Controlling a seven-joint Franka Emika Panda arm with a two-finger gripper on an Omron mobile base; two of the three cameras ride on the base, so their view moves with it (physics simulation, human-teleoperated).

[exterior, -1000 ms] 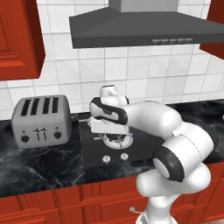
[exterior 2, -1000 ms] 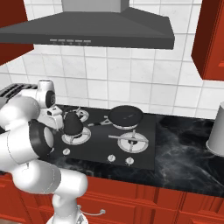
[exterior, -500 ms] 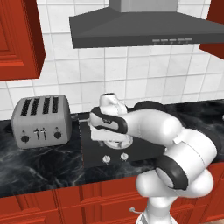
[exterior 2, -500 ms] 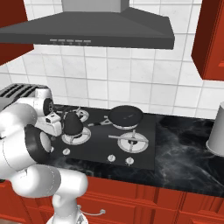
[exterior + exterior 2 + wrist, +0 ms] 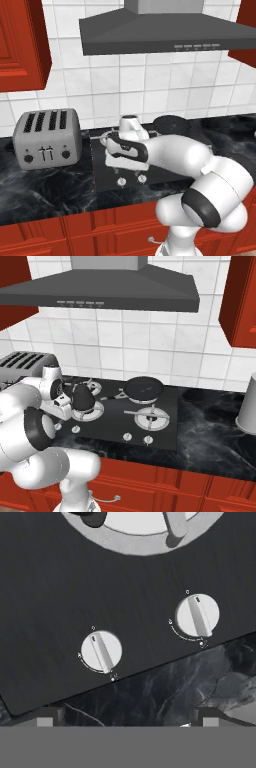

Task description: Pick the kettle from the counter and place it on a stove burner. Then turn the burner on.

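Observation:
The small dark grey kettle [image 5: 82, 397] stands upright on the front left burner [image 5: 88, 412] of the black stove [image 5: 165, 426]. My gripper [image 5: 64, 412] hangs just left of it, apart from it, pointing down at the stove's front edge. From the left base view the gripper [image 5: 119, 166] sits above two white knobs [image 5: 120, 182] and hides the kettle. The hand view looks straight down on a left knob [image 5: 101, 651], a right knob [image 5: 198, 615] and the burner's silver ring [image 5: 145, 539]. The gripper [image 5: 127, 719] is open with nothing between its fingers.
A flat dark round pan [image 5: 143, 387] lies on the back right burner. A silver toaster [image 5: 46, 137] stands on the black counter [image 5: 45, 192] left of the stove. A grey cylinder [image 5: 248, 411] stands at the far right. A grey hood [image 5: 165, 30] hangs overhead.
The hand has come down and forward from beside the kettle toward the front knobs. The kettle stays on the front left burner.

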